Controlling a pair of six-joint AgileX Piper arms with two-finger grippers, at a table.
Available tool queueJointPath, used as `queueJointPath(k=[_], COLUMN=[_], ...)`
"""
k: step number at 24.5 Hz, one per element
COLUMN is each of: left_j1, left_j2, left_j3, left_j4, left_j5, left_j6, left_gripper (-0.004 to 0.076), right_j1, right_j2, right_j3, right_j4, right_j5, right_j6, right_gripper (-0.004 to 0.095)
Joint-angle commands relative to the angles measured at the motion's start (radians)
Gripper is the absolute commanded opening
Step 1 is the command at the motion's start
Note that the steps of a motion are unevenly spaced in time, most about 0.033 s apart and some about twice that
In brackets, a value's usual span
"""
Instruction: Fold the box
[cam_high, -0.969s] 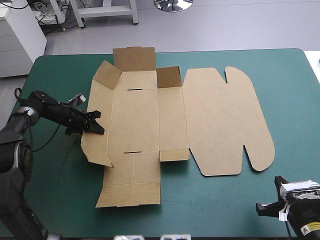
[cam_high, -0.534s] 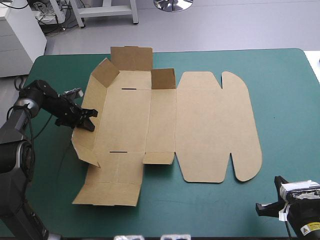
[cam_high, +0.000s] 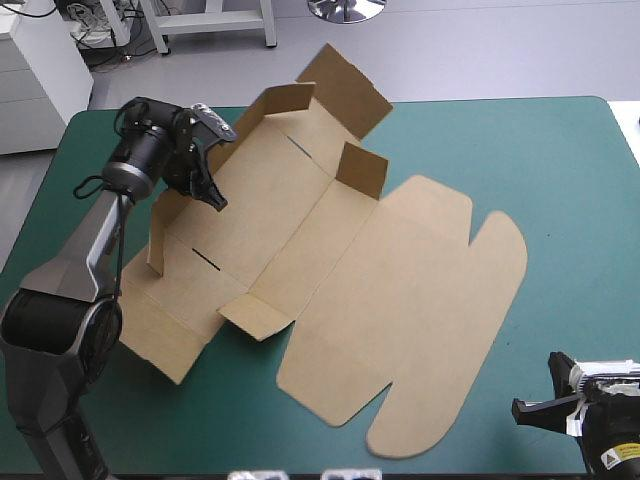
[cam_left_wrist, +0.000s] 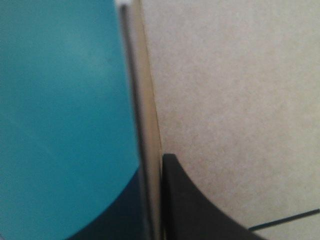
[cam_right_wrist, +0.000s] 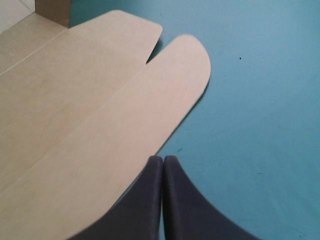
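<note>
My worry is the grip. The left gripper (cam_high: 213, 193) is closed on the box (cam_high: 330, 250), but it pinches only the thin edge of a raised side wall (cam_left_wrist: 149, 125). If I pull, the board may slip out. The whole sheet may also swing on the teal-green cover (cam_high: 570, 170), because the right gripper (cam_right_wrist: 163, 170), closed and empty, is well apart at the high view's lower right. The brown box lies diagonally from lower left to upper right, with some flaps raised and the lid (cam_high: 430, 300) flat.

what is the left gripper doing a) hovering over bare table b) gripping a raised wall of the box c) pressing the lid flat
b: the left gripper is shut on the box at its upright side wall, as the high and left wrist views show.
</note>
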Motion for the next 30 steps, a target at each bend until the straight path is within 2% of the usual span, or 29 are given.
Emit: queueJointPath(k=[1,4,6,10,15,18,23,30], left_j1=[-0.138,-0.262,-0.375,-0.478,-0.567,-0.608,-0.662,-0.693], left_j2=[-0.047,-0.045,-0.047,-0.076,-0.172,-0.232,-0.293,-0.333], left_j3=[-0.034,-0.034,-0.034,0.000,0.198,0.319,0.486,0.651], left_j4=[0.213,0.337,0.534,0.599,0.760,0.899,1.167,1.368], left_j5=[-0.067,-0.132,-0.157,-0.199,-0.258,-0.297,-0.309,-0.251], left_j6=[0.040,0.030,-0.068,-0.148,-0.249,-0.366,-0.620,-0.885], left_gripper=[-0.0010,-0.0010,-0.0010,-0.0010,-0.0010,-0.0010,-0.0010,-0.0010], right_j1=[0.003,0.003,0.003,0.003,0.003,0.003,0.003,0.003], right_j2=[0.071,0.159,0.232,0.330,0.416,0.438,0.445,0.447], right_j3=[-0.023,-0.031,-0.060,-0.138,-0.175,-0.175,-0.175,-0.175], right_j4=[0.007,0.077,0.118,0.120,0.120,0.120,0.128,0.157], right_j5=[-0.073,-0.088,-0.126,-0.156,-0.160,-0.167,-0.168,-0.164], right_j6=[0.038,0.043,0.039,0.037,0.025,0.025,0.027,0.025], right_gripper=[-0.0011,-0.0011,-0.0011,-0.0011,-0.0011,-0.0011,-0.0011,-0.0011])
